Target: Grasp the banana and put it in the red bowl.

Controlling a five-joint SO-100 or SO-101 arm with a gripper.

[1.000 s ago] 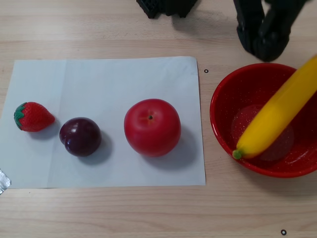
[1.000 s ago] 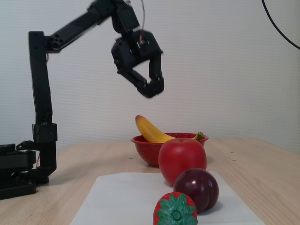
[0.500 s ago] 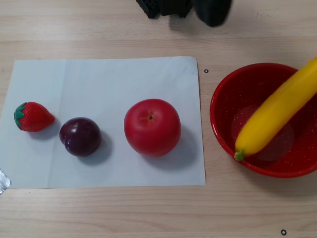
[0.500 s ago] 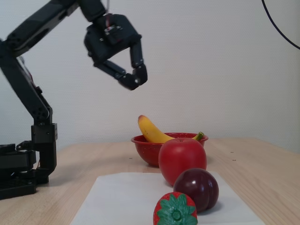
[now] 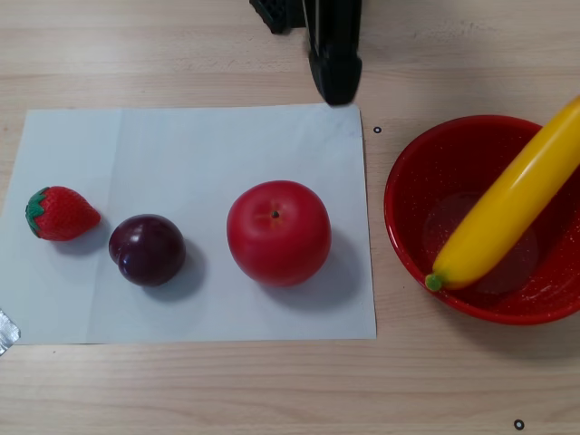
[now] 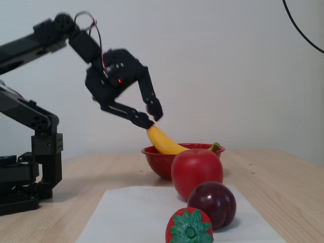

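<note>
The yellow banana (image 5: 503, 204) lies slanted in the red bowl (image 5: 426, 163) at the right of the other view, its green stem end on the bowl's front rim and its other end sticking out past the far rim. In the fixed view the banana (image 6: 164, 143) leans up out of the red bowl (image 6: 156, 161), which is partly hidden behind the apple. My black gripper (image 6: 151, 119) hangs just left of and above the banana's raised tip, open with nothing between its fingers. From above, the gripper (image 5: 336, 82) sits at the paper's top edge, left of the bowl.
A white paper sheet (image 5: 181, 154) carries a red apple (image 5: 278, 233), a dark plum (image 5: 147, 249) and a strawberry (image 5: 60, 214) in a row. The arm's base (image 6: 20, 187) stands at the left of the fixed view. Bare wooden table surrounds the sheet.
The gripper moved away from above the bowl, leftwards in the other view, and came down lower in the fixed view. The banana stays in the bowl.
</note>
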